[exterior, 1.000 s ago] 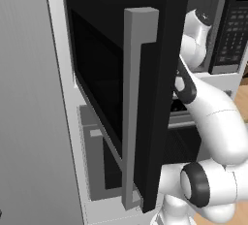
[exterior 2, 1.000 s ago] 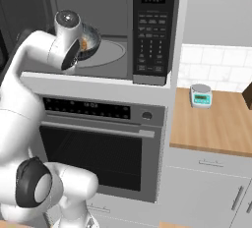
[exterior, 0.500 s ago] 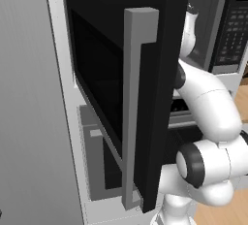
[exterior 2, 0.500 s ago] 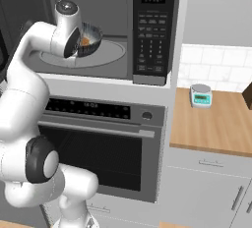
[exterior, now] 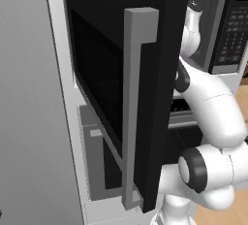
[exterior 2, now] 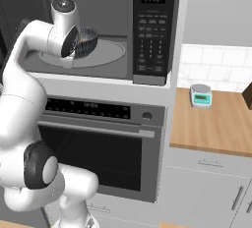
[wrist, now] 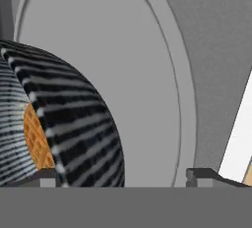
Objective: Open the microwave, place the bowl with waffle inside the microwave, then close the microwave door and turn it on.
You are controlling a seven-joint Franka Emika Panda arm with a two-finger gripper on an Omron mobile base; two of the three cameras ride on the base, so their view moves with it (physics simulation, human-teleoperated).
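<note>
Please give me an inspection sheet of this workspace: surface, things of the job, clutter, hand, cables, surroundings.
Surface: grey turntable inside the microwave; wooden counter at right.
Job's things: microwave door swung wide open; striped bowl with waffle sits on the turntable.
Clutter: small scale on the counter.
Hand: hand inside the cavity, fingers wide apart, one fingertip at the bowl's wall, the other clear of it.
Cables: nothing seen.
Surroundings: grey oven below, white tiled wall, cabinet.
</note>
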